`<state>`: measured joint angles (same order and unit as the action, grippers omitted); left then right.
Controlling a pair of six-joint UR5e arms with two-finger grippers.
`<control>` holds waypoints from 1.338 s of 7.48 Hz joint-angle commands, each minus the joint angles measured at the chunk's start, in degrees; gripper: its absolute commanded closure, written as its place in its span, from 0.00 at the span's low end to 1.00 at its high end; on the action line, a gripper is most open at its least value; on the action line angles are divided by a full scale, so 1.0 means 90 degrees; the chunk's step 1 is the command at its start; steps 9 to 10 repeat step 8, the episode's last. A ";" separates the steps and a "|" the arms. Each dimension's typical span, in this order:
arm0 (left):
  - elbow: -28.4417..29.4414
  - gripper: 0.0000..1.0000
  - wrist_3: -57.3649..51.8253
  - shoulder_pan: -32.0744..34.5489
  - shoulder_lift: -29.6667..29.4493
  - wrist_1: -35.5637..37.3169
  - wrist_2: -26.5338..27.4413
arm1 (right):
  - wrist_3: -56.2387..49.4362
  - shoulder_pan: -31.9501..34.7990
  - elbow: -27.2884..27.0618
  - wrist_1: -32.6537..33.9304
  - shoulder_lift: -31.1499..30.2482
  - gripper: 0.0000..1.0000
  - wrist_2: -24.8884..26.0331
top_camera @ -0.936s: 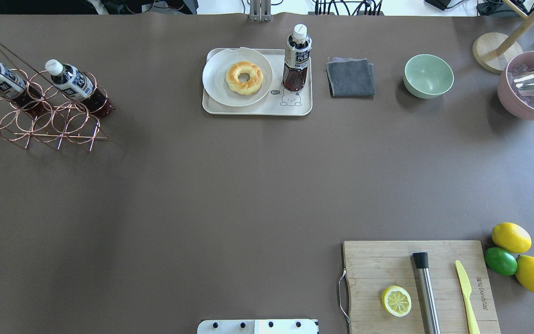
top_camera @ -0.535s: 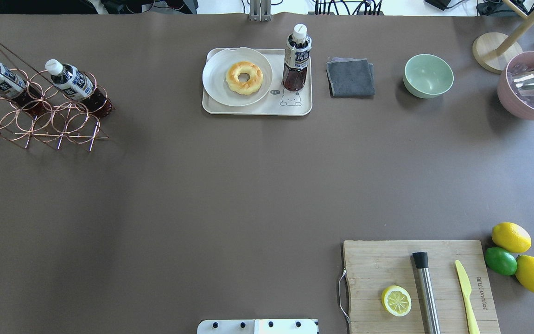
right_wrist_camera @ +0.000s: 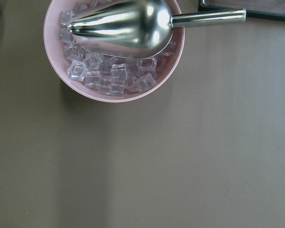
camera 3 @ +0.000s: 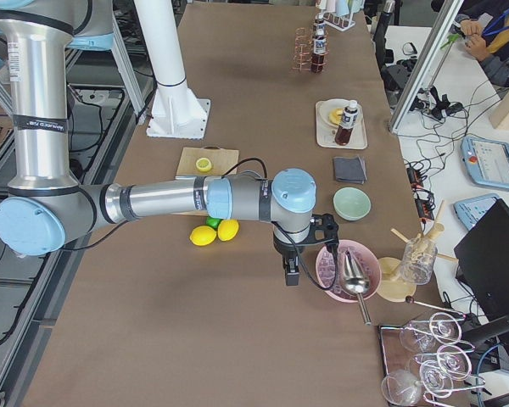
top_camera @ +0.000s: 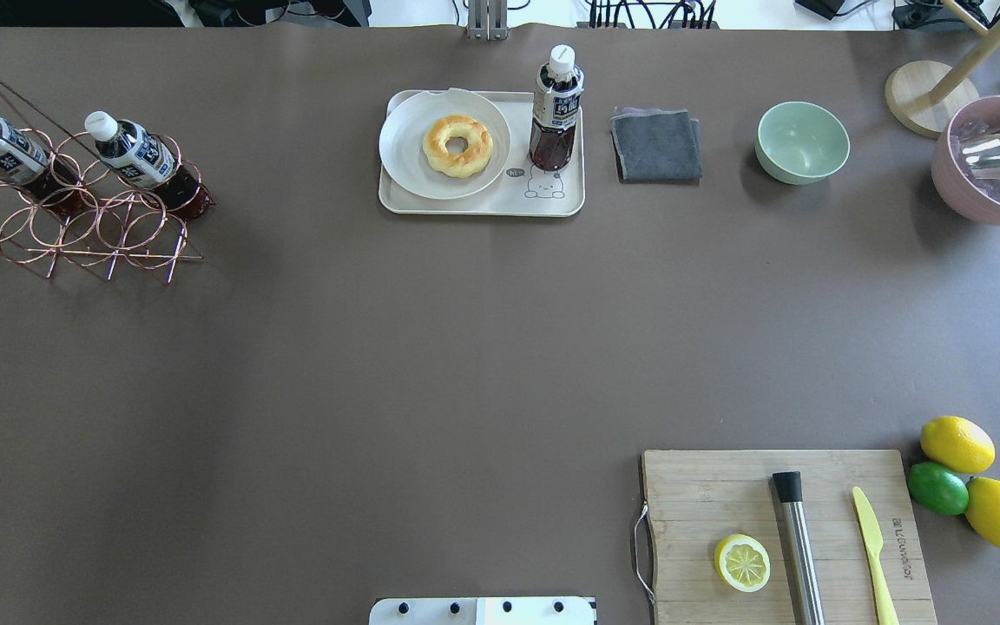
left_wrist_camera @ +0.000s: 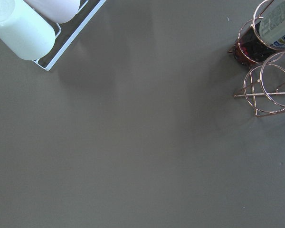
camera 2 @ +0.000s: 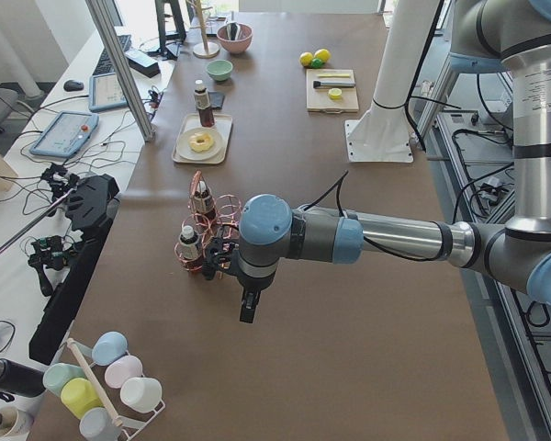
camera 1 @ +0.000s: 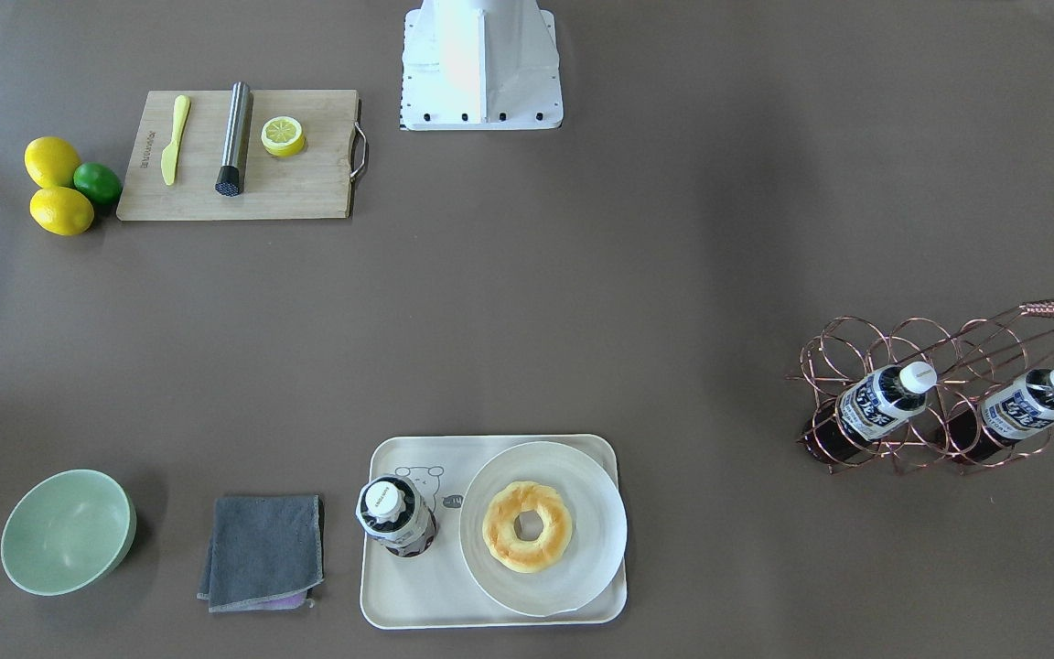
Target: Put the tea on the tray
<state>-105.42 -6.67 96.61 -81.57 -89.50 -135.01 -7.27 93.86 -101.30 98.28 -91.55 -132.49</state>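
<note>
While the tea (top_camera: pixel 555 113) is standing upright on the tray (top_camera: pixel 474 207), the left gripper (camera 2: pixel 247 315) and right gripper (camera 3: pixel 292 278) are hanging far off to either side of it, neither clearly nearer, and I cannot tell how open they are.

I see the left hand (camera 2: pixel 247 309) and right hand (camera 3: pixel 290 275) only in side views; finger spread cannot be judged. The pink ice bowl (top_camera: pixel 973 201) is cut by the overhead edge. The tea (camera 1: pixel 396 518) covers part of the tray (camera 1: pixel 417 595) drawing.

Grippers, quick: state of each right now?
Left gripper: cannot be told; it shows only in a side view.
Right gripper: cannot be told; it shows only in a side view.
</note>
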 commanded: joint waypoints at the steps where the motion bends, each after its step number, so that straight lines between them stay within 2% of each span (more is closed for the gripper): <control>1: 0.0004 0.03 0.0028 -0.0001 0.0010 -0.0026 0.0001 | 0.0114 -0.0009 -0.0091 -0.0002 -0.0013 0.00 -0.0025; 10: -0.0015 0.03 0.0068 0.0028 0.0108 -0.0290 0.0001 | 0.0114 -0.0038 -0.0209 -0.0002 -0.0023 0.00 -0.0064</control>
